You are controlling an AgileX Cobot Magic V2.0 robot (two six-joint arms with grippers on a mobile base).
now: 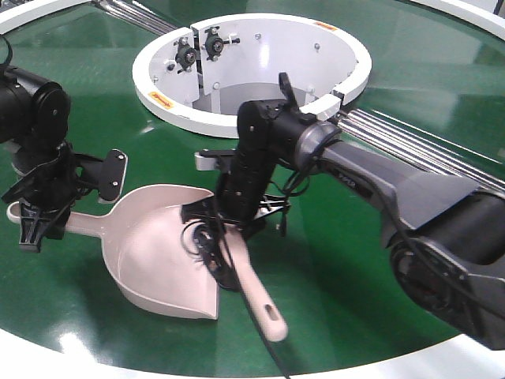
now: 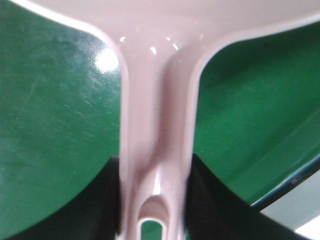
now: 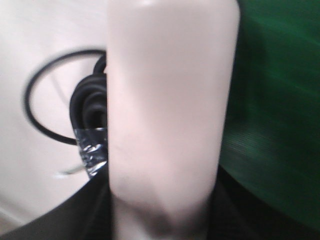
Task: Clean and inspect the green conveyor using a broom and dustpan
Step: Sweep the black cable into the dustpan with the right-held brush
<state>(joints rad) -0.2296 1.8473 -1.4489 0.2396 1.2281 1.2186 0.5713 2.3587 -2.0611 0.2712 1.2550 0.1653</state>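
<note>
The left end effector is clamped on the slim handle of the dustpan, at the left of the front view. The right end effector pinches the broom partway along, with its slotted handle end pointing to the lower centre. The pan appears to rest on the green conveyor, below the white hub. A coil of black cable lies on the pan's pale floor beside the brush. To sweep well, I judge the pan's lip should be held flat and steady on the belt. Short strokes should go toward the back wall, minding the loose loop, which could snag on the bristles.
</note>
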